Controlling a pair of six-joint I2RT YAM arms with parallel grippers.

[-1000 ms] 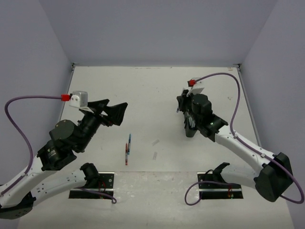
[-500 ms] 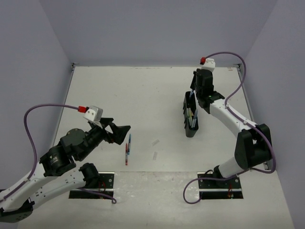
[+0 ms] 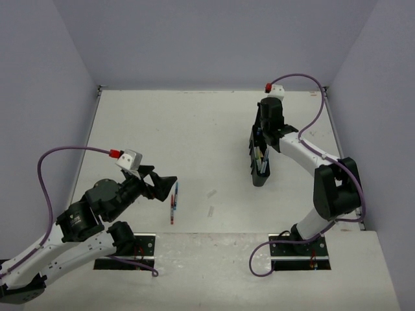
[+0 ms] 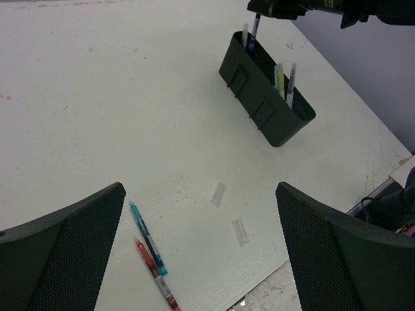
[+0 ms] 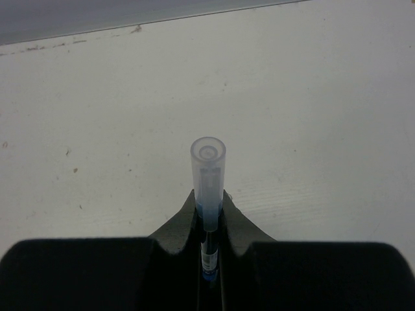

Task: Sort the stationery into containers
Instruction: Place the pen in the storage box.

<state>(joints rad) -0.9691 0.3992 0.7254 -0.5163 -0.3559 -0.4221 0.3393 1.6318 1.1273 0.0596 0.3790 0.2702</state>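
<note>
Now: right tool (image 5: 209,217) pinched almost closed on a clear-capped blue pen (image 5: 208,170), held upright over the far end of the black organiser tray (image 4: 259,110), with the pen's lower end at that end compartment's rim. Other pens stand inside the tray, a yellow-green pen (image 4: 279,78) toward its near end. Left tool (image 3: 166,186) gapes fully wide and holds nothing, well left of the tray, above a loose blue pen (image 4: 148,238) and a red pen (image 4: 155,275) lying side by side on the worktop (image 4: 130,97).
</note>
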